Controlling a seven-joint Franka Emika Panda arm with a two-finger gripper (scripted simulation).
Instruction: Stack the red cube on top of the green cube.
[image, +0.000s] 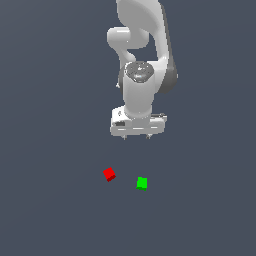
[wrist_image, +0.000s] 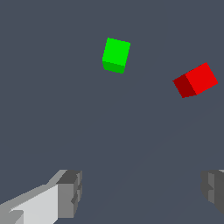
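Observation:
The red cube (image: 109, 174) lies on the dark grey floor, a little to the exterior view's left of the green cube (image: 142, 183). The two cubes are apart and do not touch. My white gripper (image: 136, 136) hangs well above the floor, behind both cubes, and holds nothing. In the wrist view the green cube (wrist_image: 116, 55) and the red cube (wrist_image: 195, 80) both lie ahead of my gripper (wrist_image: 142, 192). Its two grey fingertips (wrist_image: 70, 192) stand wide apart, so it is open.
The white arm (image: 142, 55) rises behind the gripper at the top of the exterior view. The floor (image: 50, 200) is a plain dark grey surface with nothing else on it in view.

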